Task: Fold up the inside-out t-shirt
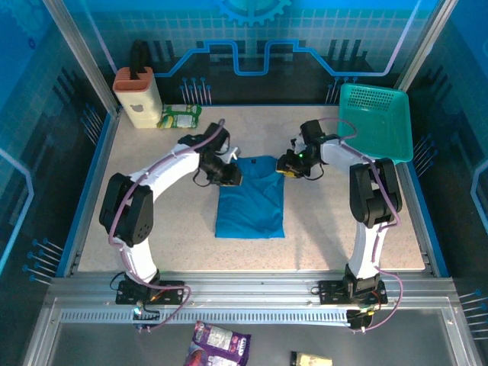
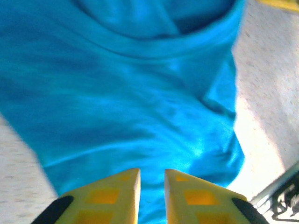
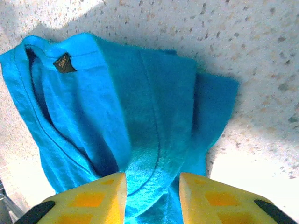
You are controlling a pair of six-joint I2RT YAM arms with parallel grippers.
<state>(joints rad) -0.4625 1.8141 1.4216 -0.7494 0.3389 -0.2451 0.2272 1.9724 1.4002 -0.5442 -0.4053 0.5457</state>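
Note:
The inside-out t-shirt [image 1: 250, 206] lies mid-table as a narrow blue oblong, its collar end toward the back. My left gripper [image 1: 232, 174] is at its back left corner. In the left wrist view, the left gripper [image 2: 152, 171] has its yellow fingers drawn close together with the t-shirt [image 2: 117, 93] below them. My right gripper [image 1: 286, 164] is at the back right corner. Up close, the right gripper [image 3: 153, 175] is part open over a bunched fold of the t-shirt [image 3: 140, 93]. The collar with its dark label [image 3: 64, 63] shows beyond.
A teal mesh basket [image 1: 375, 120] stands at the back right. A beige container [image 1: 137, 95] and a green-white packet [image 1: 180, 117] sit at the back left. Speckled table [image 1: 152, 229] lies bare on both sides of the shirt. Snack packets [image 1: 219, 343] lie below the front rail.

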